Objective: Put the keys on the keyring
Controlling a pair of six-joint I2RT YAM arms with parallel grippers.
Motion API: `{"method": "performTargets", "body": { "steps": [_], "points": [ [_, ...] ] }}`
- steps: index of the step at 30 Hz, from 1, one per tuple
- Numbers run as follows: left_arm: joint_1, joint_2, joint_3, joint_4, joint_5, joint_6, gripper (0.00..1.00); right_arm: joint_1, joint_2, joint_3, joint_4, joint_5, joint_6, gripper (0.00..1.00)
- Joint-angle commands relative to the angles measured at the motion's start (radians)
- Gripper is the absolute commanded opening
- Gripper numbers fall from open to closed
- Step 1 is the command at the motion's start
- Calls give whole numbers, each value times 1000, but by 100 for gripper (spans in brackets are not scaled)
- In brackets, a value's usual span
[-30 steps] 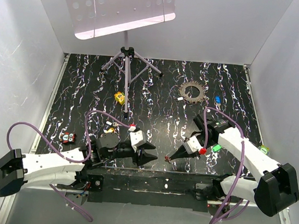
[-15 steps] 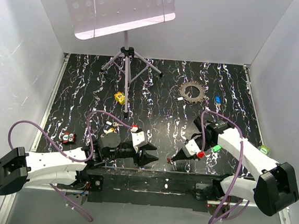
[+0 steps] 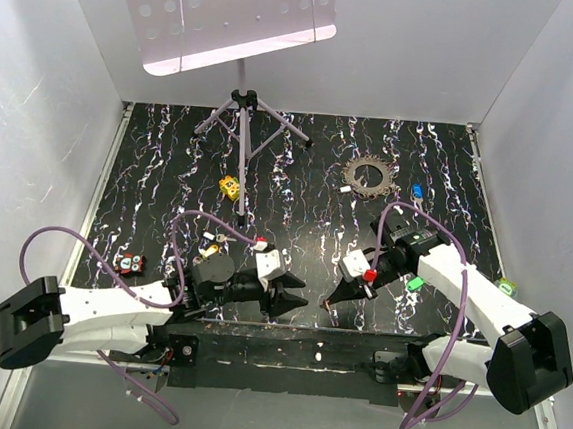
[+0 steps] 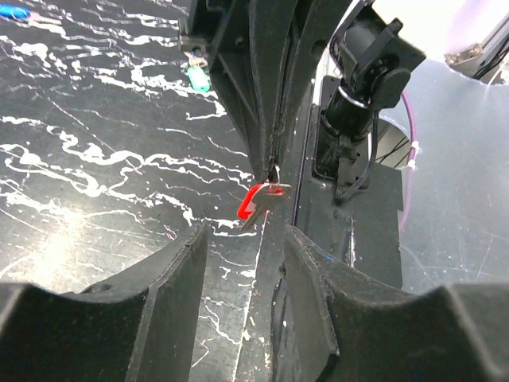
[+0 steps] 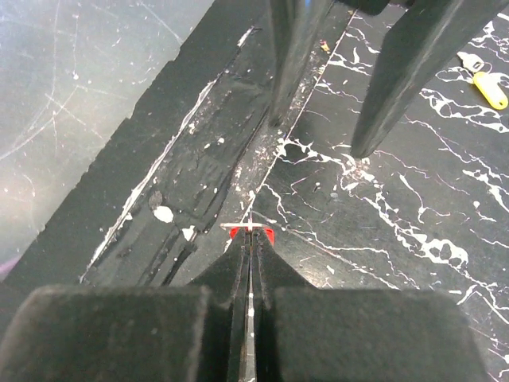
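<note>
My right gripper (image 3: 330,303) (image 5: 250,239) is shut on a red-headed key (image 4: 261,200) near the table's front edge. A thin silver wire, perhaps the keyring (image 5: 241,226), crosses its tips. My left gripper (image 3: 297,299) (image 4: 245,231) stands open a short way to the left. It points at the red key, which hangs just beyond its fingertips (image 5: 275,119). Nothing is between its fingers. Other keys lie loose: a green one (image 3: 414,283) (image 4: 197,77) by the right arm and a blue one (image 3: 418,193) at the back right.
A metal sprocket (image 3: 370,177) lies at the back right and a tripod stand (image 3: 242,120) at the back centre, with a yellow dotted block (image 3: 231,186) before it. Small items (image 3: 132,261) lie at the left. The black front rail (image 3: 286,340) runs just below both grippers.
The left gripper has crept rightward toward the red key. The right wrist has swung left and back while its tips stayed near the front edge.
</note>
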Motion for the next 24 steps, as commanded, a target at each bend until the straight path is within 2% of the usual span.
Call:
{"method": "performTargets", "body": {
  "steps": [1, 8, 24],
  "points": [
    [2, 74, 37, 83, 29, -24, 41, -6, 3, 42, 67, -40, 172, 1],
    [-1, 133, 57, 135, 47, -33, 41, -6, 3, 44, 119, -36, 281, 1],
    [-7, 229, 96, 172, 56, -27, 38, -6, 3, 49, 174, -29, 382, 1]
  ]
}}
